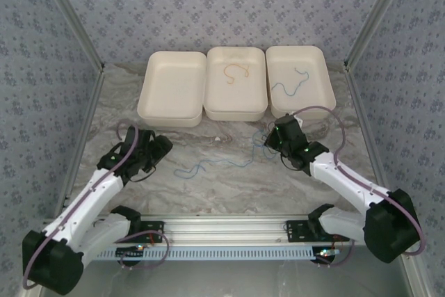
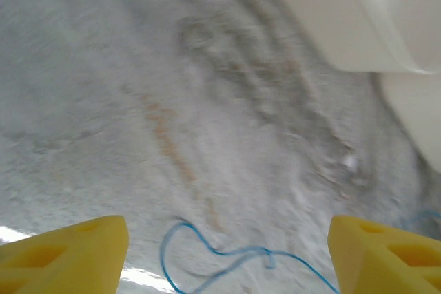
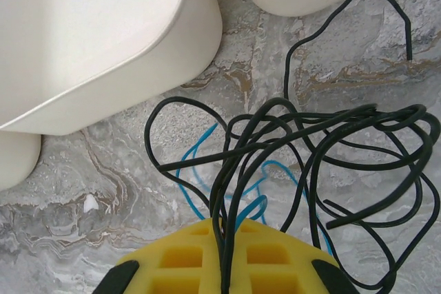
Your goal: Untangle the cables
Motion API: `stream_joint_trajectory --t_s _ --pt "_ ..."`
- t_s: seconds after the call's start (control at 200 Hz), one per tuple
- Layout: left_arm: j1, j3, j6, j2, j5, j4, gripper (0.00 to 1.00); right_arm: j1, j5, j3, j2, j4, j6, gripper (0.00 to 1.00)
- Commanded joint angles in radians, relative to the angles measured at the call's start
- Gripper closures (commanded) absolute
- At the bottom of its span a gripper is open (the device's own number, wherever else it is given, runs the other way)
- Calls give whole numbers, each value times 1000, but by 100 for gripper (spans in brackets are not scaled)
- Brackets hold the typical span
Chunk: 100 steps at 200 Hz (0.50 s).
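Left wrist view blurred. Left end effector (image 2: 227,242): fingers wide apart, nothing held. Blue cable (image 2: 227,254) lies on the tabletop (image 2: 138,101) between them, cut off at the frame bottom. Right end effector (image 3: 224,270): tips cut off, clamped on the black cable (image 3: 331,135), whose loops partly hide blue strands. Blue cable on the marble between the arms. Far edge: three trays (image 1: 172,117); orange cable (image 1: 236,71) in the middle one, second blue cable (image 1: 295,83) in the right one.
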Motion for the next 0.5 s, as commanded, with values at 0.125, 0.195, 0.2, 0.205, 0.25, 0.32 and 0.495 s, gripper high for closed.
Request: stream_joint_trajectory --t_s 0.125,0.195,0.2,0.205,0.25,0.32,0.495 --pt "-357 205 363 110 -11 241 31 16 16 93 24 -59 34 100" --pt "-460 242 471 224 -23 299 31 9 -31 140 57 -108 31 100" --pt "-465 244 477 234 -24 302 31 9 -34 145 60 -113 32 100" --pt "-470 246 484 242 -24 306 31 8 -38 149 62 -117 32 100" --pt "-509 261 543 307 -22 353 31 7 -63 183 84 -152 29 100" --pt "-553 280 630 393 -43 411 28 5 -103 208 103 -172 29 100" --pt "-585 293 815 537 -45 556 25 4 -166 245 127 -191 24 100"
